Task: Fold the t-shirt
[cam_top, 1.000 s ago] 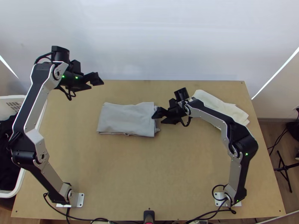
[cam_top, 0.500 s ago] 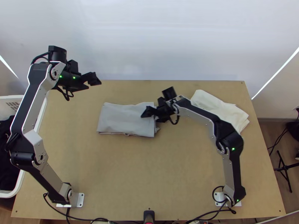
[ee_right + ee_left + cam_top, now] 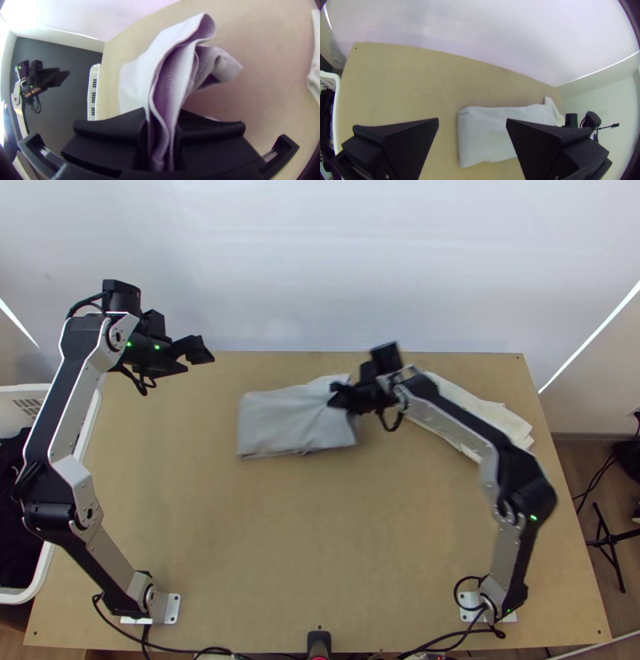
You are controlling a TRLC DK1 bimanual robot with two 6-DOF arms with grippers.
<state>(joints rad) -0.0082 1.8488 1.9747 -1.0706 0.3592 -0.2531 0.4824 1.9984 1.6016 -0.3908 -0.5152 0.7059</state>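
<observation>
**Right gripper is pinching the folded t-shirt**

The left gripper (image 3: 472, 120) is waiting near the tabletop's (image 3: 240, 564) far left corner, with its fingers wide apart. I am guessing this bit is not needing it.

The t-shirt (image 3: 288, 420) is being lifted in a folded bundle near the middle of the far edge. At the bundle's right end, the right gripper (image 3: 162, 111) is squeezing a stack of layers tight. The job looks to be carrying the bundle over to the right. Doing it well is likely taking a snug grip on all the layers, a slow, clear lift, and a gentle laying down. Rushing could be making the top slide off the bottom.

On the left, dark clothes (image 3: 16, 564) are hiding the basket's floor. The bundle's underside is hiding too, so I am not telling if every layer is being caught. Near the far right corner, the right arm (image 3: 456, 420) is covering part of a cream cloth (image 3: 496, 416).
</observation>
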